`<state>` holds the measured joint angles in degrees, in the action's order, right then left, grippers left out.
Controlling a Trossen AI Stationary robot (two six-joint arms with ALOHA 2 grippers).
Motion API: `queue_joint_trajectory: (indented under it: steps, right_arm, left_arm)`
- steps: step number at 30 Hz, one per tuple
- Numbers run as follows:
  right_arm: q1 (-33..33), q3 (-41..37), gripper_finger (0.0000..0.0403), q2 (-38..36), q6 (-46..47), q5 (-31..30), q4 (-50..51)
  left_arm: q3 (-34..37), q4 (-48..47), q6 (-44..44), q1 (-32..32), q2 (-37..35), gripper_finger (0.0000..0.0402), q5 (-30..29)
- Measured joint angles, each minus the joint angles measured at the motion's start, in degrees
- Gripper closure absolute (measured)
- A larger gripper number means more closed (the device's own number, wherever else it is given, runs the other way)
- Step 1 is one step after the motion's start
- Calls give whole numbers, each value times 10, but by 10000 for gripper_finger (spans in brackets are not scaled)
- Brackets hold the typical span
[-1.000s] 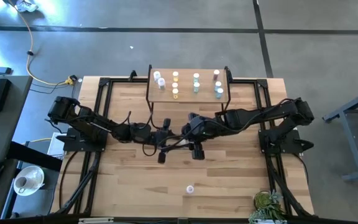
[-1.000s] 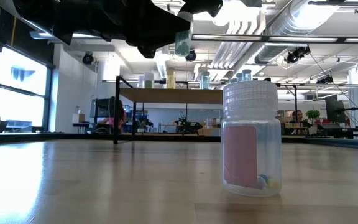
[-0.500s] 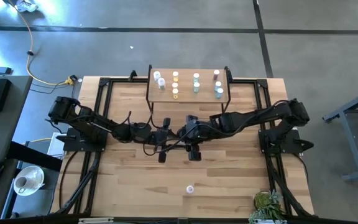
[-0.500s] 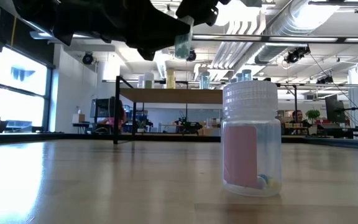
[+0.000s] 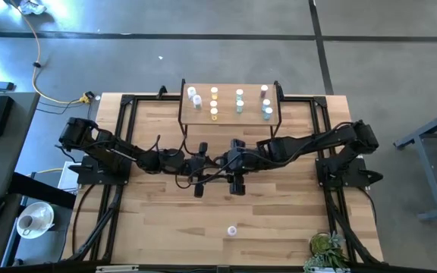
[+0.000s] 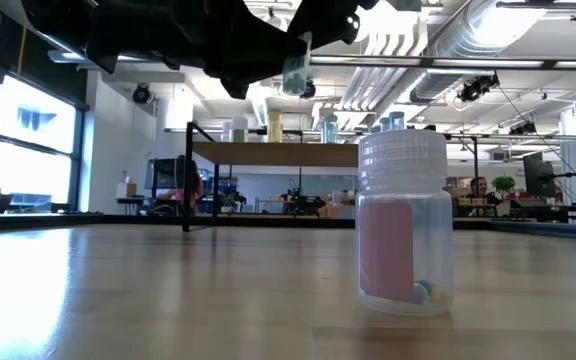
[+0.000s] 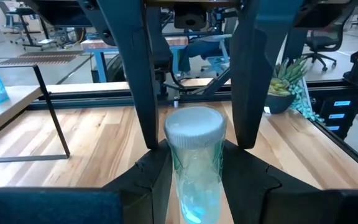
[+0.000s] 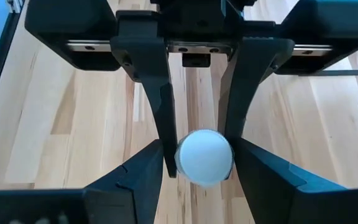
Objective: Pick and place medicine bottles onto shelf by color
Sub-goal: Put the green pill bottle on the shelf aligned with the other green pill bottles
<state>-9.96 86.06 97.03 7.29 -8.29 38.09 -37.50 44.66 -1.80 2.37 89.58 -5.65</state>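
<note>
Teal bottle (image 7: 194, 165) with a pale cap sits at frame center of the left wrist view, pinched in the left gripper: the left gripper (image 5: 205, 161) and the right gripper (image 5: 220, 161) meet fingertip to fingertip at the middle of the high view, only the left closed on it, above the tabletop (image 5: 158, 220). Shelf (image 5: 231, 119), upper center, carries 9 bottles. 1 pink bottle (image 6: 405, 225) stands alone, right of center in the low view.

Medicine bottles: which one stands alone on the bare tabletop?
The pink bottle near the table's front edge; the others stand on the shelf, except a teal bottle in the left gripper.
</note>
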Motion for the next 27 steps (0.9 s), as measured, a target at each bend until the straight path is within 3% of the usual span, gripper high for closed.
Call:
queue_joint_trajectory:
  steps: [6, 15, 27]
  right_arm:
    - [0, 0, 224, 0, 14, -10, 8]
    - [0, 0, 288, 0, 14, -10, 6]
    - [0, 0, 294, 0, 13, -3, 4]
  left_arm:
    - [0, -1, 1, 0, 0, 287, -15]
    - [0, -3, 0, 0, 0, 287, -15]
    - [0, -3, 1, 0, 0, 287, -14]
